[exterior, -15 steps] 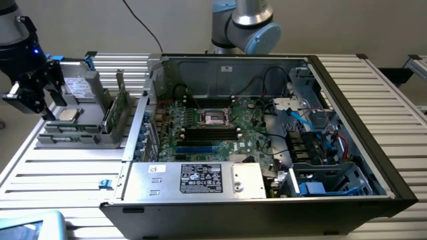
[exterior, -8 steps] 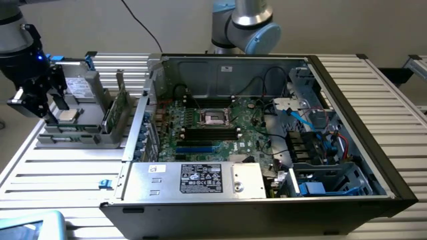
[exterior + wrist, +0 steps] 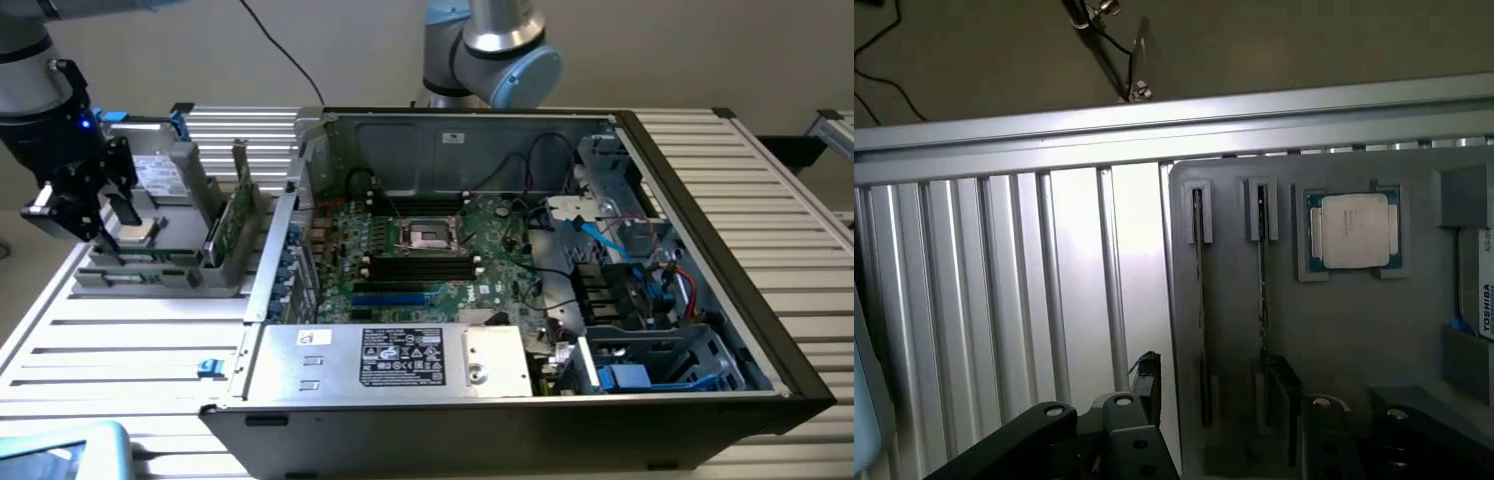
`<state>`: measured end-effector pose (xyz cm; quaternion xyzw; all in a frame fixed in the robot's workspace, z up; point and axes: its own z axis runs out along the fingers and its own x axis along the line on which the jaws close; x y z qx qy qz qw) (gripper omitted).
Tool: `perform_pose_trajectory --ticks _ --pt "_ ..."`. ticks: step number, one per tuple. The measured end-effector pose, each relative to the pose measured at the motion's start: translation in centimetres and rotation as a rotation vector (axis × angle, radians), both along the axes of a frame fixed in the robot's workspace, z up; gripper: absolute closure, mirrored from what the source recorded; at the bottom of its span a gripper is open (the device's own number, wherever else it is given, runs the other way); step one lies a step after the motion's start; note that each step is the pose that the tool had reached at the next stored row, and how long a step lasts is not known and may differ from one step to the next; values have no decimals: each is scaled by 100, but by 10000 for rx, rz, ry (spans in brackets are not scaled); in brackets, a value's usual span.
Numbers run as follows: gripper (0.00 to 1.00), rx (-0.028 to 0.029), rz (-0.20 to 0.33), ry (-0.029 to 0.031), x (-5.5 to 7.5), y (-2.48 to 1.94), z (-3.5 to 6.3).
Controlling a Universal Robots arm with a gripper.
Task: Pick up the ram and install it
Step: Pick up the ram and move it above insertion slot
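Nothing of the task is judged done yet: in the open computer case (image 3: 441, 150) on the slatted table (image 3: 120, 350) the black memory slots (image 3: 420, 268) appear empty, while the ram (image 3: 1201, 300) is stood on edge in the grey tray (image 3: 1354, 340) by the table's edge at the exterior view's left, with a second stick (image 3: 1262, 280) just beside it. The gripper (image 3: 83, 212) is held over that tray with its jaws spread wide and nothing gripped, so pick-up and fitting are both left. "TOSHIBA" can be read on the drive (image 3: 1482, 290) in the tray, whereas the power supply label (image 3: 400, 357) cannot be made out
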<state>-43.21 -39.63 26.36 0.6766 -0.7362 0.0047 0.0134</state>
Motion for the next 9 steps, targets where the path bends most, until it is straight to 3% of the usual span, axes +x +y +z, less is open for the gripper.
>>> perform_pose_trajectory --ticks 9 --pt "46 3 0 -2 0 0 -126"
